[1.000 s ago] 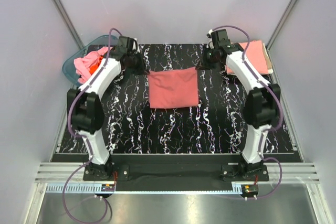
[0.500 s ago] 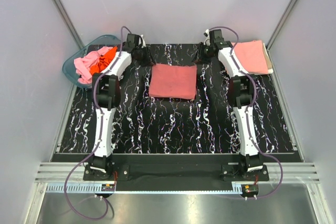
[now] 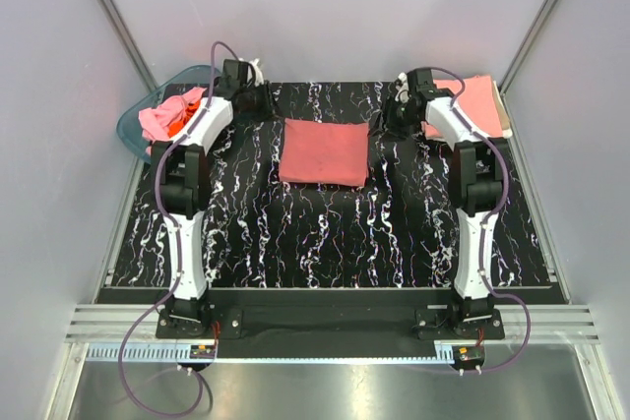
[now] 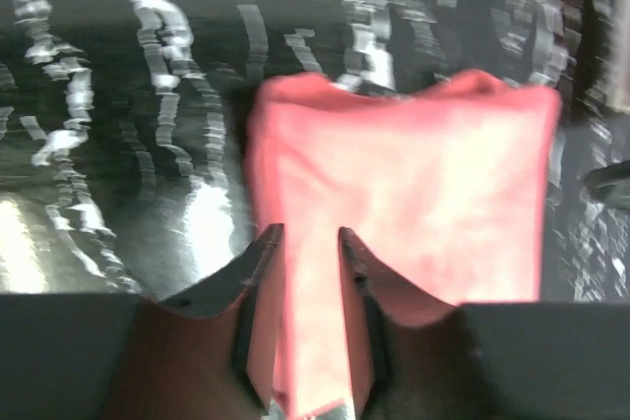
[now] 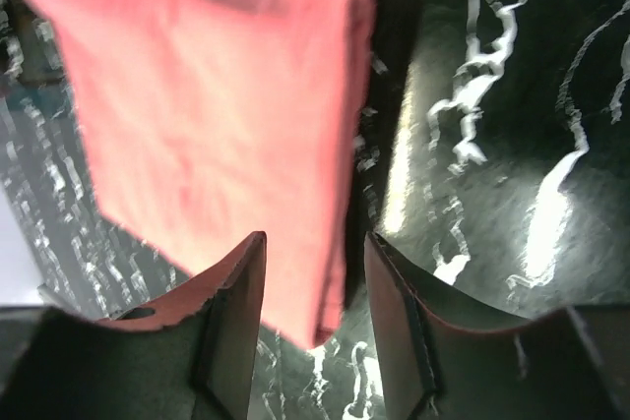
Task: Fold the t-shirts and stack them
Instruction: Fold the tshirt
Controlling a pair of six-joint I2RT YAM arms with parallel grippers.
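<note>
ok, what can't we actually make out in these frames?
1. Top view: the left arm covers part of the pile in the tub; shirt count unreadable.
2. Top view: the right arm hides the near-left edge of the pink stack; layers uncountable from above.
3. Left wrist view: motion blur; unclear whether the left gripper touches the red t-shirt seen between its fingers.
4. Right wrist view: the frame's top clips the red t-shirt's far edge.

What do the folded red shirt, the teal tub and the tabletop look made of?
Folded brick-red t-shirt: soft matte cloth, likely cotton knit; edges sag and round. Translucent teal tub: likely plastic; rim lets light through. Black white-veined tabletop: glossy, marble-look, perhaps printed laminate; glare streaks show in wrist views.
</note>
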